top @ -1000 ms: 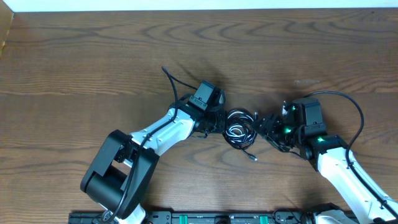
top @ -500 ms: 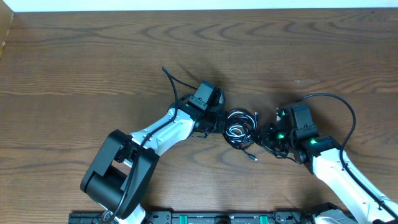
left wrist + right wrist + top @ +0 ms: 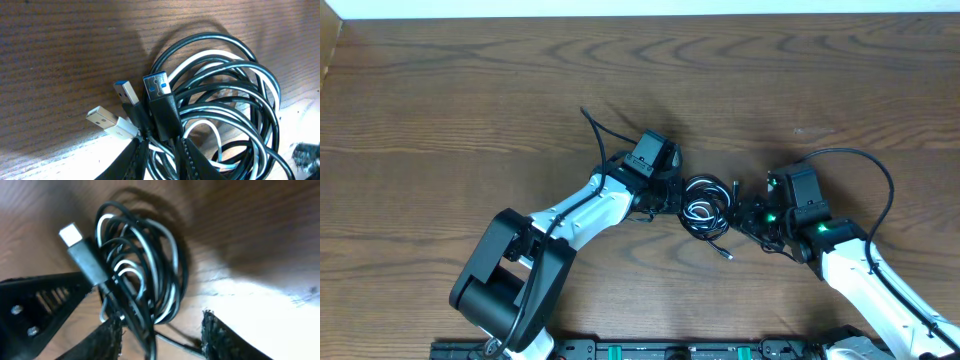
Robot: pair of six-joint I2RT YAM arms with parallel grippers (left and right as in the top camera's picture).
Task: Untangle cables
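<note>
on the wooden table [image 3: 440, 100], cables [image 3: 705, 205] lie coiled together.

Still knotted: long thin black cable [image 3: 215, 35] & shorter thin white cable [image 3: 200, 56] coiled together flat on wood, USB plugs poking out.

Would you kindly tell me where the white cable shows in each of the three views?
Overhead: white cable inside the coil, mid-frame, between the arms.
Left wrist: white cable, its plug at lower left.
Right wrist: white cable, pale loops at centre.
Shared landmark: the black cable coiled around it.
</note>
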